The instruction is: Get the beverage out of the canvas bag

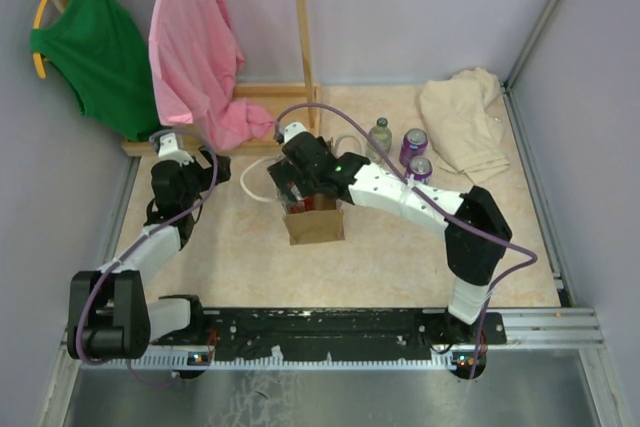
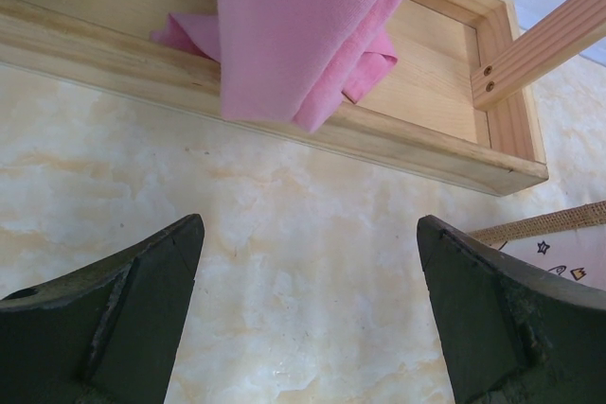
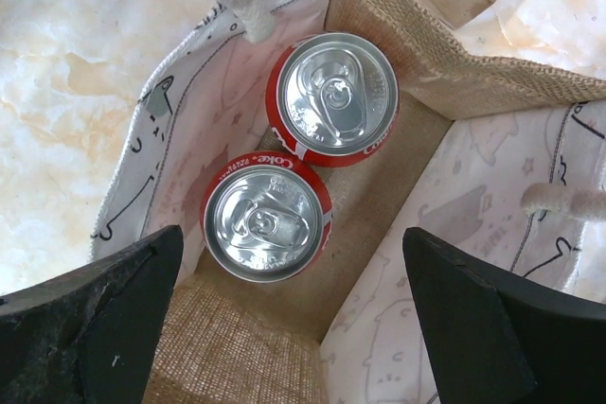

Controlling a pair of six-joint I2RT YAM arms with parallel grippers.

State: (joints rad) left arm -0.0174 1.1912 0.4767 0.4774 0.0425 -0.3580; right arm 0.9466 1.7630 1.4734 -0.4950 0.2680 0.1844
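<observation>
The tan canvas bag [image 1: 314,224] with white loop handles stands in the middle of the table. In the right wrist view I look straight down into the bag [image 3: 379,186]; two red Coke cans stand upright inside, one [image 3: 267,218] nearer and one [image 3: 333,96] farther, touching each other along the left wall. My right gripper [image 3: 294,314] is open and empty, hovering above the bag's mouth [image 1: 290,187]. My left gripper [image 2: 308,319] is open and empty over bare table left of the bag [image 1: 215,162]; a corner of the bag [image 2: 559,234] shows at its right.
A wooden rack base [image 2: 445,101] with a pink cloth [image 2: 303,26] hanging over it lies behind the left gripper. A green garment [image 1: 85,47] hangs at back left. A clear bottle [image 1: 380,137], two purple cans [image 1: 413,145] and a beige cloth [image 1: 465,122] lie at back right.
</observation>
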